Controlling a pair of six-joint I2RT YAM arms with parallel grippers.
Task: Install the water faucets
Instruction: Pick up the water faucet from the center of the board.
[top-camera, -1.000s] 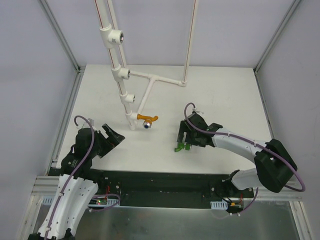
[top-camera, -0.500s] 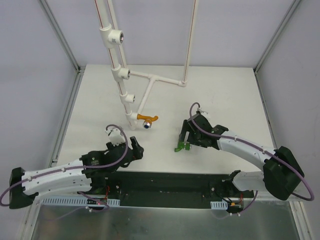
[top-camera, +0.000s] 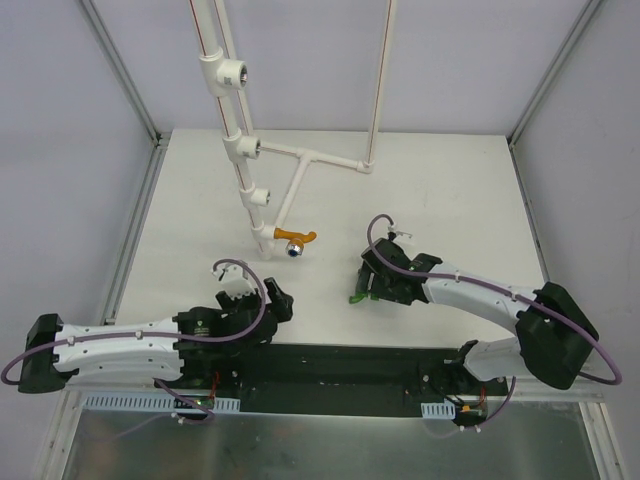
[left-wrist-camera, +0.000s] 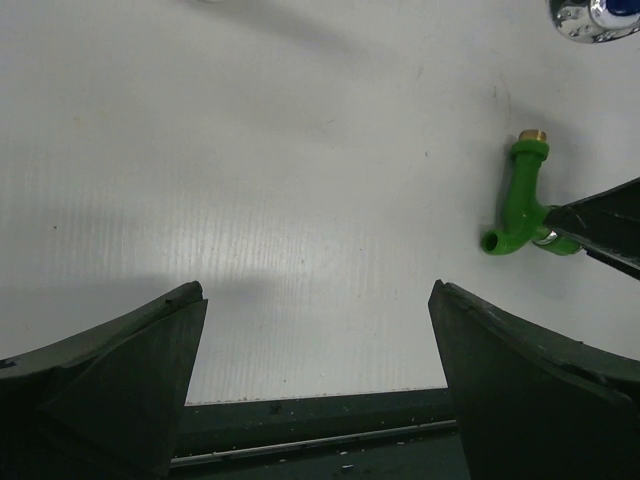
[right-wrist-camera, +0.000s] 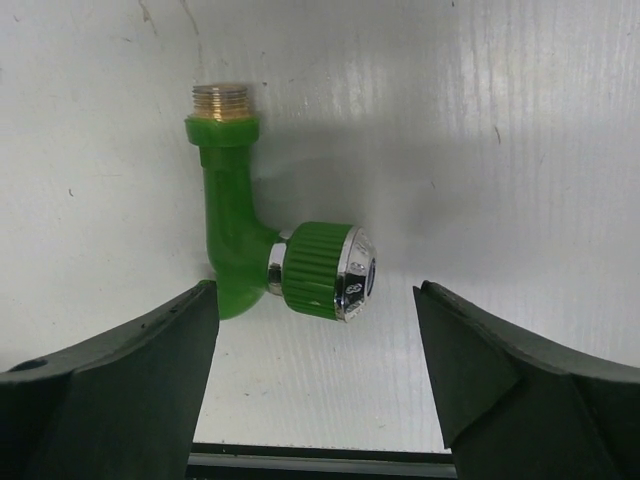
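1. Green faucet (right-wrist-camera: 250, 240). Lies on its side on the white surface (top-camera: 450, 200), near the front edge and right of centre. Shows a brass thread (right-wrist-camera: 221, 97) pointing far and a ribbed knob (right-wrist-camera: 320, 270) with a shiny silver cap turned to the right.

2. Right end effector (right-wrist-camera: 315, 300). Hangs low over the green faucet with jaws spread wide, 1 finger on each side of it. Leaves bare surface between the right finger and the faucet in the right wrist view, so grips nothing.

3. Left end effector (left-wrist-camera: 315, 300). Reaches in low from the near left, jaws fully apart, with only bare surface between them. Sits well left of the green faucet.

4. Orange faucet (top-camera: 295, 237). Rests at the near foot of the pipe assembly, lever to the right, silver round end just near of it. Touches the lowest fitting; cannot tell whether threaded in.

5. White pipe assembly (top-camera: 290, 185). Stands at the far left of the surface and carries 3 tee fittings (top-camera: 242, 148) up its slanted riser, metal holes facing right.
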